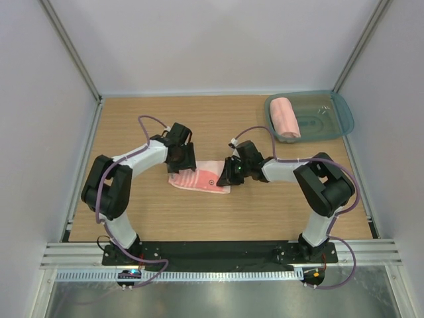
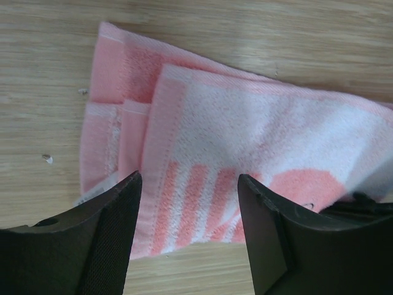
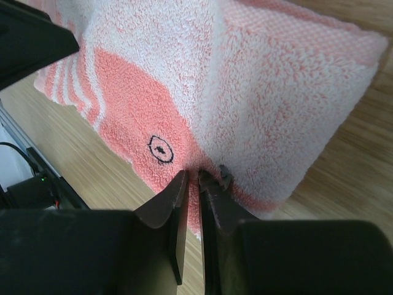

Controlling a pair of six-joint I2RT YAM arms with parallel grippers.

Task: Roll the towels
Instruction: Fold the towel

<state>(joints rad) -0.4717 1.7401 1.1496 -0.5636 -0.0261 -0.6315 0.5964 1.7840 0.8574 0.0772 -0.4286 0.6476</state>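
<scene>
A small salmon-pink towel with reddish stripes point(image 1: 199, 179) lies flat and folded on the wooden table between the two arms. In the right wrist view its near edge point(image 3: 264, 92) is pinched beside a small round mark point(image 3: 160, 149), and my right gripper point(image 3: 193, 175) is shut on that edge. My left gripper point(image 2: 188, 179) hangs open just over the towel's striped end point(image 2: 202, 123), with nothing between its fingers point(image 2: 116, 215). From above, the left gripper point(image 1: 183, 165) is at the towel's left end and the right gripper point(image 1: 228, 175) at its right end. A plain pink towel point(image 1: 286, 118) lies rolled in a tray.
A teal translucent tray point(image 1: 343, 112) stands at the back right corner of the table and holds the rolled towel. Grey walls enclose the table on three sides. The arm bases sit on a black rail at the near edge.
</scene>
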